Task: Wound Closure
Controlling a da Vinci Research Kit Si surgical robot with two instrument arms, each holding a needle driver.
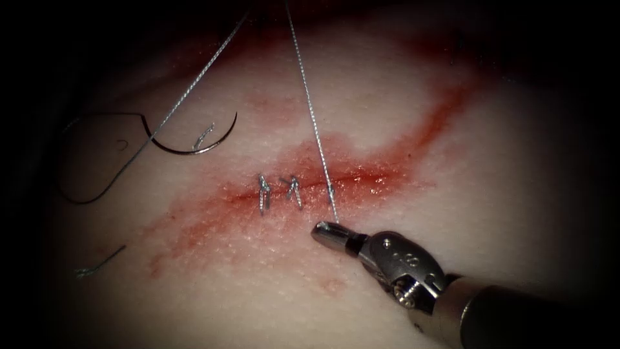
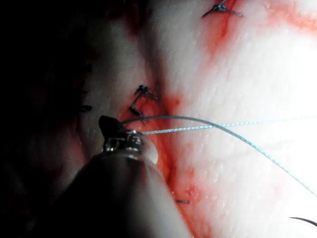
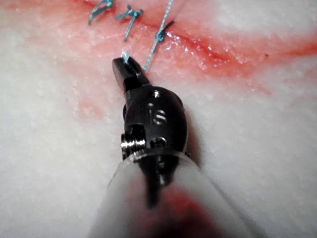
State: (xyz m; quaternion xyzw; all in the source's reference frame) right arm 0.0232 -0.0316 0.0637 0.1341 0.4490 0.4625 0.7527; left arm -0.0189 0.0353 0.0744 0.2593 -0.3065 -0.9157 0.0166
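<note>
Right pincer (image 1: 325,231): enters from the lower right of the endoscope frame, tip just below the cut (image 1: 361,178), jaws clenched on the short end of the thread (image 1: 311,110). In the right wrist view the same pincer (image 3: 126,67) shows a tuft of thread protruding from its closed tip.

Thread: runs taut from the cut at the third stitch (image 1: 330,191) up to the top edge of the frame. A second strand (image 1: 194,84) descends from the top centre toward the upper left, reaching the needle (image 1: 197,145).

Needle: lies free on the tissue (image 1: 491,194) at upper left, well apart from the cut, not in the tissue, held by neither tool.

Two finished stitches (image 1: 278,190) sit left of the third. Red fluid (image 1: 426,129) stains the tissue along the cut.

Left pincer (image 2: 115,130): seen in the left wrist view, thread (image 2: 198,121) leading from its tip; jaws appear closed on it.

A cut end of thread (image 1: 97,265) lies at lower left.
</note>
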